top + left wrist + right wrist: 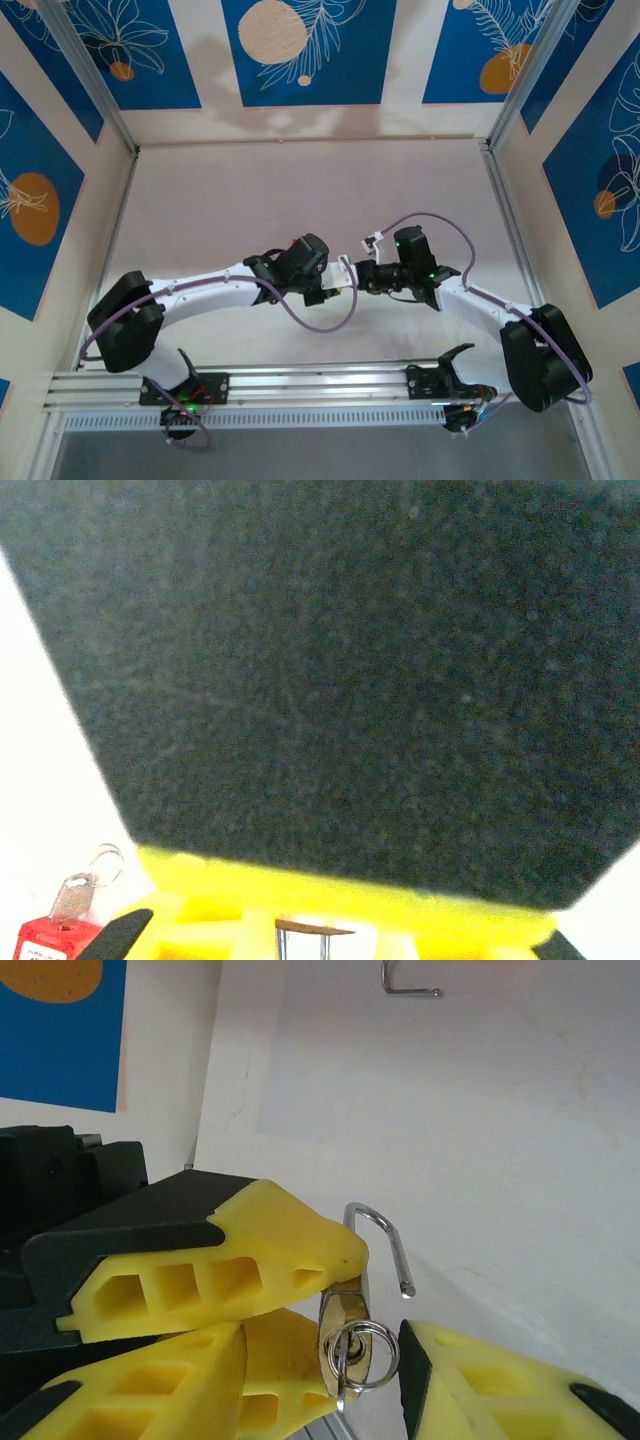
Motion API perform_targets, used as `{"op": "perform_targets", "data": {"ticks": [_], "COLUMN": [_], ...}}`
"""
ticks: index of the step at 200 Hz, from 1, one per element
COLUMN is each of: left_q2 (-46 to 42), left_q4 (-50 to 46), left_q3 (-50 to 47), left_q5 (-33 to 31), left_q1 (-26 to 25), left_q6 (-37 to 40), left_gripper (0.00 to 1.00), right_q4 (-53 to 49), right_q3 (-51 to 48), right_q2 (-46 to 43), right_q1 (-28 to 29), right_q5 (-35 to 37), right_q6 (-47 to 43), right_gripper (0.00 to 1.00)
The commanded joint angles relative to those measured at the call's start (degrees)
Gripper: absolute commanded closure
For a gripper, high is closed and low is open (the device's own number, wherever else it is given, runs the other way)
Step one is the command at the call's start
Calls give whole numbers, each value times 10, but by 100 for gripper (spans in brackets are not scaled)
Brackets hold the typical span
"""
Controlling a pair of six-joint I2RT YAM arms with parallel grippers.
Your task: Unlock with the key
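Note:
The two arms meet over the middle of the table, my left gripper [325, 289] and my right gripper [353, 273] tip to tip. In the right wrist view, the left gripper's yellow fingers [300, 1260] are shut on a small brass padlock [346, 1313]. Its silver shackle [386, 1236] is swung out with one end free. The key [342, 1388] sits in the padlock's keyhole, edge-on, with a wire ring [366, 1356] through it. My right gripper [322, 1348] is open. Its jaws stand on either side of the key and ring, the right pad [408, 1360] just short of the ring.
A red padlock [45, 942] with a silver tag and ring lies on the white table [500, 1140] to the left in the left wrist view. A dark blurred surface [330, 670] sits close in front of that camera. The red padlock's open silver shackle [410, 986] shows farther off on the table.

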Motion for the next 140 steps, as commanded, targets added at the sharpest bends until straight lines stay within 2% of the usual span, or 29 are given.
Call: {"op": "perform_targets", "data": {"ticks": [1, 82, 112, 140], "left_q2": [-13, -28, -30, -28], "left_q4": [-6, 3, 12, 19], "left_q3": [23, 23, 22, 23], "left_q5": [23, 34, 39, 42], "left_q1": [4, 4, 4, 4], "left_q6": [-6, -7, -10, -13], "left_gripper": [83, 82, 82, 81], "right_q4": [10, 20, 29, 37], "right_q3": [17, 24, 24, 28], "right_q2": [13, 55, 62, 65], "right_q1": [6, 11, 15, 19], "right_q5": [3, 0, -4, -17], "right_q6": [-11, -20, -17, -15], "right_gripper": [55, 60, 66, 79]}}
